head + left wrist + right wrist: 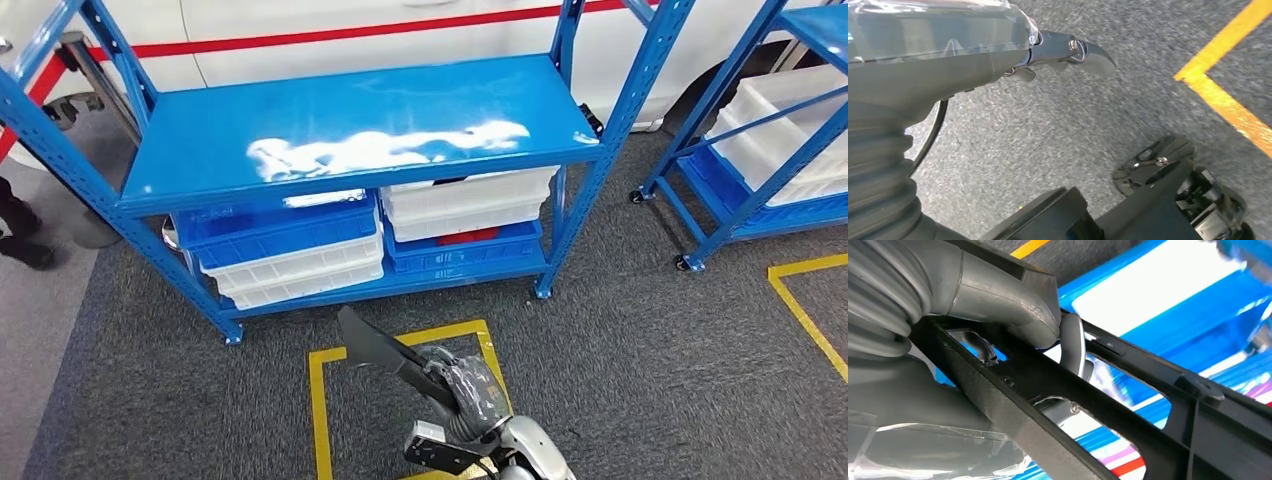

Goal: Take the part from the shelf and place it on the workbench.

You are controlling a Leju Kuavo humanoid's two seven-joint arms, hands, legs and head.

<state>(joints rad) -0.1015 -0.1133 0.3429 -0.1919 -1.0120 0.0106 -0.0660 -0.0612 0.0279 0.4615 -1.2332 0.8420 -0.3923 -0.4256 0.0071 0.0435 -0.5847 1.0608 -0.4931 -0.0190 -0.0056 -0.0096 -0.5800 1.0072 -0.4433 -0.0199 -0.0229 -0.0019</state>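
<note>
The part is a flat black plastic piece with cut-outs [375, 345]. My right hand [468, 392] grips it low in front of me, above the yellow floor marking, with the part pointing up toward the blue shelf [350, 130]. In the right wrist view the thumb [1013, 300] presses over a bar of the black part [1128, 440], and the shelf's blue shows behind it. The shelf's top board is bare. My left hand [973, 65] hangs over the grey carpet, one finger [1090, 54] stretched out, holding nothing.
Blue and white bins [300, 250] fill the shelf's lower level. A second blue rack with white bins [780, 150] stands to the right. A yellow square [322, 400] is taped on the carpet. A white vehicle with a red stripe is behind. A person's shoe [22, 240] is at far left.
</note>
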